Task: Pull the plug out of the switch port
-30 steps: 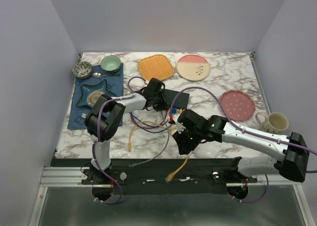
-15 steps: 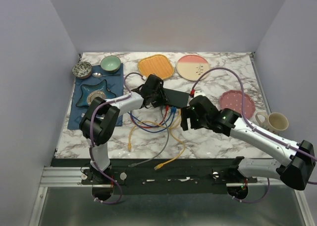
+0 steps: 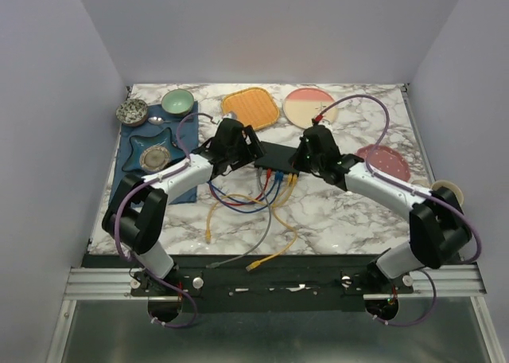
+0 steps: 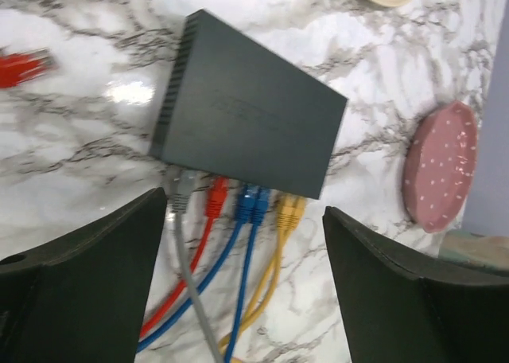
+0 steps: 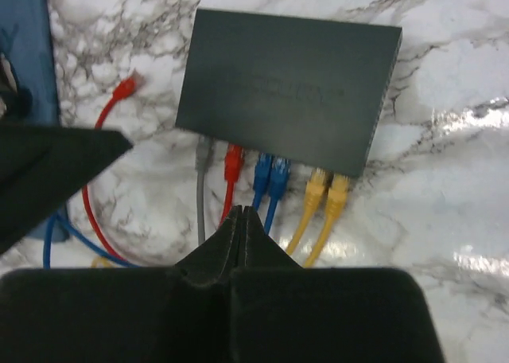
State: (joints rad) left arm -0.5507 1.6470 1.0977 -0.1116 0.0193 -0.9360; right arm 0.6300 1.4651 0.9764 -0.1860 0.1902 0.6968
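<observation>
The dark grey switch (image 3: 274,154) (image 4: 250,112) (image 5: 286,88) lies flat on the marble. Along its near edge sit a grey plug (image 4: 181,189), a red plug (image 4: 215,197), two blue plugs (image 4: 253,204) and two yellow plugs (image 4: 289,212). My left gripper (image 3: 245,150) (image 4: 242,208) hovers over the switch's left end, open wide, holding nothing. My right gripper (image 3: 302,162) (image 5: 241,212) hangs above the switch's right end near the yellow plugs, shut and empty.
Loose cable ends (image 3: 254,263) trail toward the near edge, and a loose red plug (image 5: 127,84) lies left of the switch. An orange plate (image 3: 250,108), cream plate (image 3: 310,107), pink dotted plate (image 3: 386,162) and mug (image 3: 445,192) ring the area; a blue mat (image 3: 179,136) with bowls is left.
My right arm swung from the near middle up to the switch's right side and its jaws have closed. My left gripper opened wide and drew back a little to the left.
</observation>
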